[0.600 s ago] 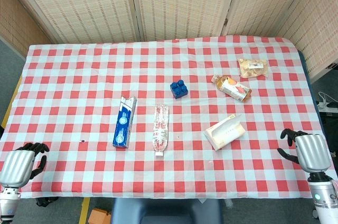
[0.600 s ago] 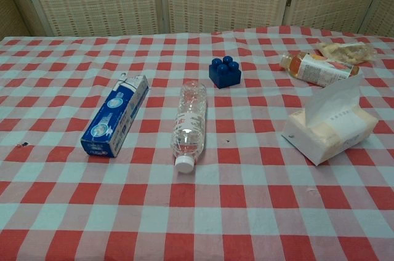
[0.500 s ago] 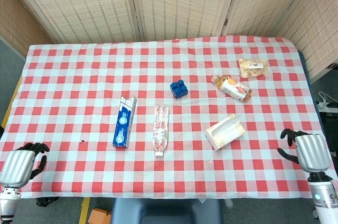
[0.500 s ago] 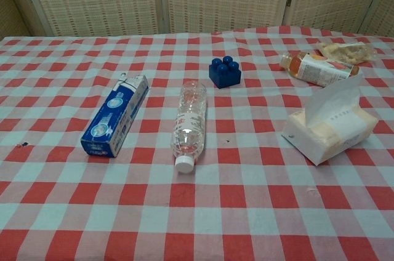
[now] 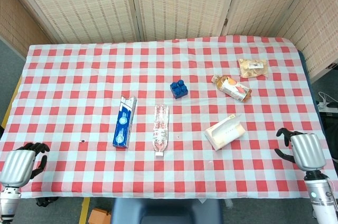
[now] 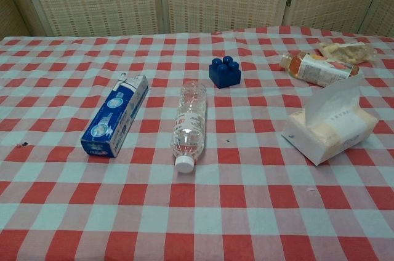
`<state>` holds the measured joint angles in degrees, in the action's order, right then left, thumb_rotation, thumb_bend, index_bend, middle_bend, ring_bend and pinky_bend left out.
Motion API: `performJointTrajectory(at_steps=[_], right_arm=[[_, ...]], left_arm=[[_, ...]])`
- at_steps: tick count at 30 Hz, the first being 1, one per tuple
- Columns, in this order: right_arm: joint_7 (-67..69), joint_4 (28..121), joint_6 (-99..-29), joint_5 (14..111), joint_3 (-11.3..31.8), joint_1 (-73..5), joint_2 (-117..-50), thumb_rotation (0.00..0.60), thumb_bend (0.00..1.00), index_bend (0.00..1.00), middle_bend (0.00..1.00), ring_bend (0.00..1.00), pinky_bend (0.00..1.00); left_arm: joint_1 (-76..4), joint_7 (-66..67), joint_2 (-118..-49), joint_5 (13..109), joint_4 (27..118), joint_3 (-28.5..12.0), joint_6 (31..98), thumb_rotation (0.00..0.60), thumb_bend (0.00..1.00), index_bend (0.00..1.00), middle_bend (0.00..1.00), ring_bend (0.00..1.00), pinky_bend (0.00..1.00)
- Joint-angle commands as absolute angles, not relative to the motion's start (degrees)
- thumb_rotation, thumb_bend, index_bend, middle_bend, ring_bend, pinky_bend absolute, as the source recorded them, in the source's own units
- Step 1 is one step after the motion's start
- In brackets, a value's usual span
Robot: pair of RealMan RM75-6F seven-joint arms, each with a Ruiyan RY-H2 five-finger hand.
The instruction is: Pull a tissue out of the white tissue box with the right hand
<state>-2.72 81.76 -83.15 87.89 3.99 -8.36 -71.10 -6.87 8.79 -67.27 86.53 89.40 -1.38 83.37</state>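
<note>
Since the previous frames, my right hand (image 5: 302,150) had shifted slightly inward along the near right table edge, toward the white tissue box (image 5: 225,131); nothing on the table had moved. I judged this to be the onset of the reach, with the pull itself not yet begun. My right hand held nothing, its dark fingers curled inward. My left hand (image 5: 18,165) rested at the near left corner, likewise curled and holding nothing.

The tissue box lay right of centre, well apart from my right hand, with one tissue (image 6: 332,97) standing up from its slot.

Item count:
- tissue box: one
- clear bottle (image 5: 160,130): one
- blue carton (image 5: 124,121): one
- blue block (image 5: 179,88): one
- orange-labelled bottle (image 5: 232,87): one
- snack bag (image 5: 252,67): one
</note>
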Motion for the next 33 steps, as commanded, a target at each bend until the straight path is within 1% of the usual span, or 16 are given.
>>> performJointTrajectory(at_steps=[1,4,8,11,17,23,29,31,33], right_arm=[[-4.0,79.8,-79.7,87.9,3.5,-10.2,-73.0,0.600,0.04,0.43,0.69,0.73,0.94],[-4.5,78.3,-75.8,87.0,4.3,-12.9,-74.8,0.600,0.04,0.39,0.69,0.74,0.94],[-4.3,76.6,-72.9,86.0,6.2,-16.1,-77.2,0.600,0.04,0.37,0.69,0.75,0.94],[-3.9,75.3,-71.6,85.3,7.4,-18.0,-79.1,0.600,0.04,0.36,0.69,0.75,0.94],[-2.9,73.8,-69.3,83.9,8.6,-20.6,-81.8,0.600,0.04,0.32,0.69,0.75,0.94],[-2.7,71.7,-66.6,82.5,8.8,-22.7,-84.0,0.600,0.04,0.23,0.70,0.76,0.94],[-0.4,69.6,-65.3,82.3,9.3,-24.7,-86.3,0.600,0.04,0.22,0.73,0.78,0.95],[-0.2,69.1,-65.1,82.3,9.3,-25.2,-86.7,0.600,0.05,0.24,0.73,0.79,0.96],[-0.2,68.6,-64.9,82.1,9.3,-25.6,-87.2,0.600,0.08,0.28,0.74,0.79,0.96]], left_arm=[[-6.8,8.7,-67.2,86.3,89.6,-1.3,83.1,0.600,0.52,0.48,0.49,0.41,0.60],[-6.8,8.8,-67.2,86.2,89.6,-1.4,83.3,0.600,0.52,0.48,0.49,0.41,0.60],[-6.8,8.6,-67.2,86.4,89.6,-1.4,83.5,0.600,0.52,0.48,0.49,0.41,0.60],[-6.8,8.4,-67.2,86.3,89.5,-1.5,83.5,0.600,0.52,0.48,0.49,0.41,0.60],[-6.8,8.1,-67.1,86.5,89.5,-1.5,83.7,0.600,0.52,0.48,0.49,0.41,0.60],[-6.8,8.0,-67.1,86.5,89.4,-1.5,83.7,0.600,0.52,0.48,0.49,0.41,0.60],[-6.7,7.9,-67.1,86.6,89.4,-1.5,83.9,0.600,0.52,0.48,0.49,0.41,0.60],[-6.7,7.7,-67.0,86.5,89.4,-1.6,83.9,0.600,0.52,0.48,0.49,0.41,0.60],[-6.7,7.6,-67.0,86.5,89.4,-1.6,84.0,0.600,0.52,0.48,0.49,0.41,0.60]])
